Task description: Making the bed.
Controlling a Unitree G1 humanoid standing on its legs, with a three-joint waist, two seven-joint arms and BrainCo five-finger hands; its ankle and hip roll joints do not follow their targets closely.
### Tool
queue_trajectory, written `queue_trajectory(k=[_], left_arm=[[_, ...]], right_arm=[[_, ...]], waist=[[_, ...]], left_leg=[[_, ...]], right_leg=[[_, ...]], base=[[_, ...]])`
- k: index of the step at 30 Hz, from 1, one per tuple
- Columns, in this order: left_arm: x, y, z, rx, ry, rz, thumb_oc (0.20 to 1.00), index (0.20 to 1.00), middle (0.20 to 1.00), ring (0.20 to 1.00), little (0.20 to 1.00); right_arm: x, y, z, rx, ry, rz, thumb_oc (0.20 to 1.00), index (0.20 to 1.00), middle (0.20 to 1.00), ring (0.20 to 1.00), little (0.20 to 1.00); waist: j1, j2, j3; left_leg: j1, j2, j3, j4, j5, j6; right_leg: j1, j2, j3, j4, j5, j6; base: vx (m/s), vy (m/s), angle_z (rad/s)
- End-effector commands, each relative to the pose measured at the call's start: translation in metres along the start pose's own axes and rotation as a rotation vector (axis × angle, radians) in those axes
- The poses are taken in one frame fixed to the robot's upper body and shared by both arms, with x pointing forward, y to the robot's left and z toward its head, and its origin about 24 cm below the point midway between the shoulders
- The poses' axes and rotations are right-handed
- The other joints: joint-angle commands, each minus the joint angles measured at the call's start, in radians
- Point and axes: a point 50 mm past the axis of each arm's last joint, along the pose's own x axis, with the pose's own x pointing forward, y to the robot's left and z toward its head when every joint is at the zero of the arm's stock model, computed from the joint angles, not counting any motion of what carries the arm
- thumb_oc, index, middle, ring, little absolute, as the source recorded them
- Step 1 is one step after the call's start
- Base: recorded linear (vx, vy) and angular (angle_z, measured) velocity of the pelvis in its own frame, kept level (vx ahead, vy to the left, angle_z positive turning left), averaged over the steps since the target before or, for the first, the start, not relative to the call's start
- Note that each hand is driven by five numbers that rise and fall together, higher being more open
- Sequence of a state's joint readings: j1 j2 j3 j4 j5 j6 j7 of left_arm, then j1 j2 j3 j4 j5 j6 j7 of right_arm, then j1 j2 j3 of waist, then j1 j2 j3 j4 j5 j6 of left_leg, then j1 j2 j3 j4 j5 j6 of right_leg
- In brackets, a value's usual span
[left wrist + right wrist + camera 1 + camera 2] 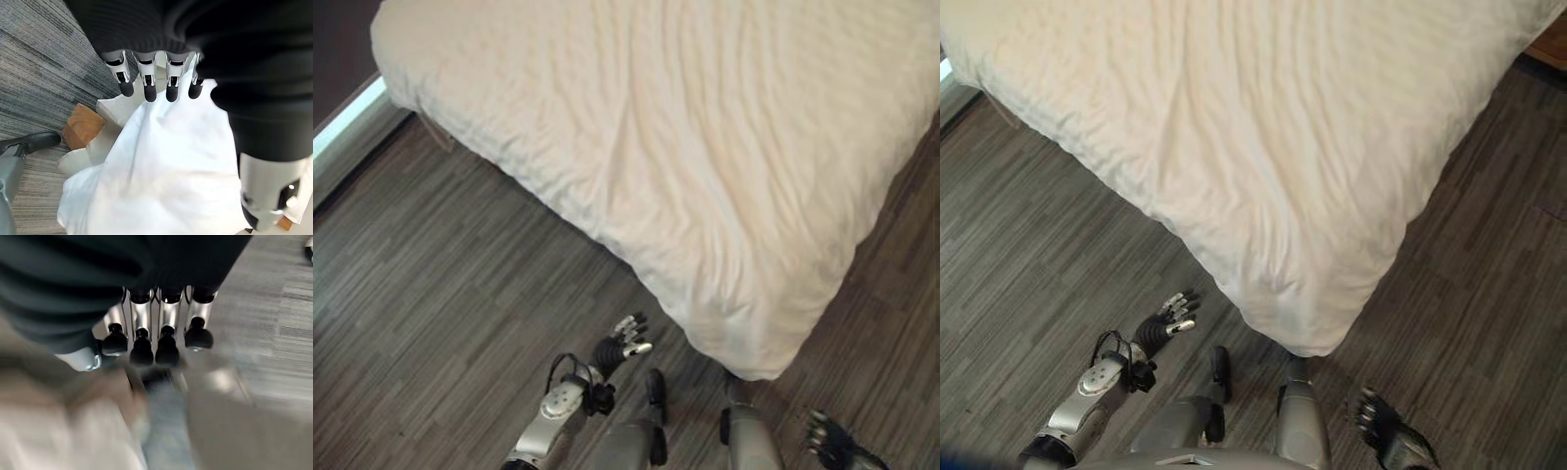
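The bed's cream cover (pixel 705 147) lies spread over the mattress, lightly creased. Its near corner (pixel 1307 328) hangs down toward the floor right in front of me. My left hand (pixel 625 343) hovers above the floor just left of that corner, apart from the cloth, fingers straight and holding nothing. In the left wrist view its fingers (pixel 149 83) point at the draped white corner (pixel 166 166). My right hand (pixel 1381 426) hangs low to the right of the corner with relaxed fingers (pixel 142 345) and nothing in it.
Dark wood-plank floor (pixel 431 294) runs round the bed on both sides. A pale lit strip (pixel 342 122) lines the wall at far left. A wooden bed leg (pixel 83 125) shows under the cover's corner. Brown furniture (pixel 1552 44) stands at far right.
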State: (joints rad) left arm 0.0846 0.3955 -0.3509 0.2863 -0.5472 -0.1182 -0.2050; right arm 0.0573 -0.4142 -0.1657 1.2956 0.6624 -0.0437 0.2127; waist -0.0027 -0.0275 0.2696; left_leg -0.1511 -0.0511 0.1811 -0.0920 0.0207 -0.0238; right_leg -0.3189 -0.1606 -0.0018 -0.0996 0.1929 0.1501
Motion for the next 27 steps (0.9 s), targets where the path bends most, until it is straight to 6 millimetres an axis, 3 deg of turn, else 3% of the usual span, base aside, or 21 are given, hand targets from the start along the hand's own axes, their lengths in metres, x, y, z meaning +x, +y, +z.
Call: queue_trajectory(k=[1,3,5,7,9,10,11,12,13,14,15,19,23,27], left_arm=[[-0.005,0.001,0.019,0.003,-0.091,-0.032,1.000,1.000,1.000,1.000,1.000],[-0.007,0.004,0.019,0.013,-0.094,-0.015,1.000,1.000,1.000,1.000,1.000],[-0.005,0.006,0.023,0.014,-0.114,0.010,1.000,1.000,1.000,1.000,1.000],[-0.003,0.005,0.027,0.017,-0.134,0.020,1.000,1.000,1.000,1.000,1.000],[-0.002,0.005,0.027,0.027,-0.136,0.024,1.000,1.000,1.000,1.000,1.000],[0.000,0.002,0.028,0.035,-0.135,0.002,1.000,1.000,1.000,1.000,1.000],[0.000,0.002,0.029,0.035,-0.136,0.003,1.000,1.000,1.000,1.000,1.000],[-0.001,0.002,0.028,0.036,-0.133,-0.004,1.000,1.000,1.000,1.000,1.000],[-0.001,0.001,0.026,0.043,-0.119,-0.013,1.000,1.000,1.000,1.000,1.000],[-0.002,0.002,0.026,0.043,-0.119,-0.012,1.000,1.000,1.000,1.000,1.000],[-0.003,0.002,0.025,0.047,-0.115,-0.009,1.000,1.000,1.000,1.000,1.000],[-0.006,0.001,0.023,0.048,-0.108,-0.015,1.000,1.000,1.000,1.000,1.000],[-0.010,0.000,0.017,0.039,-0.087,-0.010,1.000,1.000,1.000,1.000,1.000],[-0.009,-0.002,0.012,0.041,-0.066,-0.025,1.000,1.000,1.000,1.000,1.000]], right_arm=[[-0.022,-0.066,0.001,-0.093,0.041,-0.270,0.200,0.200,0.200,0.200,0.200],[-0.035,-0.095,0.015,-0.048,-0.030,-0.399,0.200,0.200,0.200,0.200,0.200],[-0.034,-0.090,0.042,0.101,-0.209,-0.385,0.200,0.200,0.200,0.200,0.200],[-0.029,-0.065,0.076,0.191,-0.400,-0.266,0.200,0.200,0.200,0.200,0.200],[-0.029,-0.013,0.118,0.185,-0.609,-0.057,0.200,0.200,0.200,0.200,0.200],[-0.036,0.035,0.144,0.171,-0.734,0.145,0.200,0.200,0.200,0.200,0.200],[-0.036,0.035,0.144,0.171,-0.734,0.145,0.200,0.200,0.200,0.200,0.200],[-0.041,0.058,0.152,0.138,-0.775,0.239,0.200,0.200,0.200,0.200,0.200],[-0.056,0.100,0.164,0.074,-0.848,0.395,0.200,0.200,0.200,0.200,0.200],[-0.056,0.100,0.164,0.074,-0.848,0.394,0.200,0.200,0.200,0.200,0.200],[-0.068,0.124,0.168,0.035,-0.890,0.499,0.200,0.200,0.200,0.200,0.200],[-0.096,0.167,0.191,-0.048,-0.994,0.665,0.200,0.200,0.200,0.200,0.200],[-0.105,0.191,0.207,-0.087,-1.019,0.722,0.200,0.200,0.200,0.200,0.200],[-0.100,0.203,0.212,-0.125,-0.995,0.723,0.200,0.200,0.200,0.200,0.200]], waist=[[-0.006,0.026,0.001],[-0.023,0.017,-0.007],[-0.041,0.008,-0.011],[-0.051,0.000,-0.012],[-0.053,-0.008,-0.012],[-0.049,-0.007,-0.012],[-0.049,-0.007,-0.013],[-0.047,-0.006,-0.012],[-0.040,0.002,-0.011],[-0.041,0.002,-0.011],[-0.038,0.006,-0.009],[-0.018,0.035,-0.010],[0.007,0.072,-0.013],[0.026,0.087,-0.018]], left_leg=[[-0.038,0.002,-0.081,0.005,0.037,-0.006],[-0.030,0.004,-0.081,0.005,0.033,-0.005],[-0.025,0.006,-0.077,0.005,0.029,-0.004],[-0.023,0.008,-0.066,0.005,0.024,-0.003],[-0.022,0.012,-0.049,0.005,0.024,-0.003],[-0.025,0.012,-0.043,0.005,0.027,-0.003],[-0.026,0.012,-0.042,0.005,0.027,-0.003],[-0.027,0.013,-0.040,0.005,0.029,-0.003],[-0.033,0.010,-0.039,0.005,0.032,-0.004],[-0.034,0.010,-0.039,0.005,0.032,-0.004],[-0.036,0.009,-0.039,0.005,0.033,-0.004],[-0.048,-0.001,-0.047,0.005,0.037,-0.004],[-0.056,-0.008,-0.057,0.005,0.041,-0.007],[-0.060,-0.006,-0.064,0.005,0.042,-0.008]], right_leg=[[0.076,0.027,-0.032,0.012,-0.003,0.028],[0.083,0.028,-0.028,0.012,-0.004,0.029],[0.086,0.030,-0.020,0.012,-0.004,0.030],[0.081,0.034,-0.010,0.012,-0.002,0.033],[0.073,0.038,0.004,0.012,0.005,0.035],[0.063,0.040,0.009,0.012,0.010,0.037],[0.062,0.040,0.010,0.012,0.010,0.037],[0.059,0.040,0.011,0.012,0.011,0.036],[0.051,0.038,0.011,0.012,0.012,0.036],[0.051,0.038,0.011,0.012,0.012,0.036],[0.049,0.036,0.010,0.012,0.013,0.035],[0.041,0.025,0.004,0.012,0.012,0.034],[0.036,0.017,-0.006,0.012,0.011,0.035],[0.037,0.019,-0.014,0.012,0.007,0.032]], base=[[0.00,0.000,0.00],[0.02,0.001,0.00],[0.02,0.017,-0.04],[-0.01,0.006,-0.06],[-0.04,0.004,-0.34],[-0.03,-0.009,-0.41],[-0.03,-0.014,-0.36],[-0.03,-0.015,-0.16],[-0.03,-0.015,-0.07],[0.00,0.000,0.00],[-0.01,-0.008,0.09],[0.00,-0.014,0.09],[0.01,-0.003,0.04],[0.02,-0.033,0.01]])
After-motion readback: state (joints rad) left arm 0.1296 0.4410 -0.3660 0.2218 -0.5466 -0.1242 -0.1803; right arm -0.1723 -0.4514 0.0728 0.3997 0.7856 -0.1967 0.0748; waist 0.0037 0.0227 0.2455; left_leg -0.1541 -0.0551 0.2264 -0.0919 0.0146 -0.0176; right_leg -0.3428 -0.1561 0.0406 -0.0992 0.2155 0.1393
